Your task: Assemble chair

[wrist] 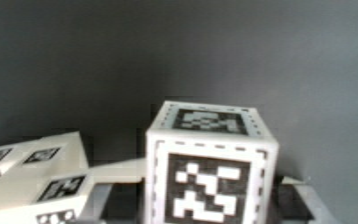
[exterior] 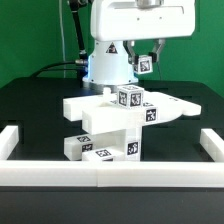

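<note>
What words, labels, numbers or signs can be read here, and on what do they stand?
No words, brand names or numbers show in either view.
Black-and-white square tags on the white chair parts: coded patterns, no readable text.
Tag on the white block in the wrist view: the same, no text.

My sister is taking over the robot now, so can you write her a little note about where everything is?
Gripper: raised behind the chair parts, shut on a tagged white block; the wrist view shows the block between the fingers.
Chair parts: stacked mid-table on the black mat, a wide slab across the top with a small tagged block on it, and tagged blocks below. How firmly they are joined I cannot tell.
White border rail: runs along the front edge.
Done: several pieces stacked together.
Left: place the held block and finish the chair.
</note>
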Controlling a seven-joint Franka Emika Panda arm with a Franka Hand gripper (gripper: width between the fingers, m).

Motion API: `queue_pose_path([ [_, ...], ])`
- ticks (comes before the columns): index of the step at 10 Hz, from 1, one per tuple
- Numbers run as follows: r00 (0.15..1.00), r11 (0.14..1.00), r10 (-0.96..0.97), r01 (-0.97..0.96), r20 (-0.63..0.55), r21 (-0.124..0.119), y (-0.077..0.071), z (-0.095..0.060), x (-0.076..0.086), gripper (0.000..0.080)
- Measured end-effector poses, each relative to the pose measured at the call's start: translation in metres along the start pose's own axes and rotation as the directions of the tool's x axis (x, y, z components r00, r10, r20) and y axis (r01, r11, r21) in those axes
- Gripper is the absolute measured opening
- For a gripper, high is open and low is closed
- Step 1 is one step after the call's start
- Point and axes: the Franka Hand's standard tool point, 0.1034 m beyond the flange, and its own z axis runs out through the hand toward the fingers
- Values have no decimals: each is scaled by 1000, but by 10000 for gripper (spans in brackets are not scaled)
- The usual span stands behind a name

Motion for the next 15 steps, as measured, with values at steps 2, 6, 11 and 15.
queue_pose_path([
  [2,1000,1000,-1,1,0,0,2,0,0,290],
  [6,978,977,-209,208,-21,-41,54,-16,19,290],
  [11,972,971,-236,235,-5,-51,60,-15,24,290],
  [15,937,929,-350,347,-3,-128,89,-17,58,290],
])
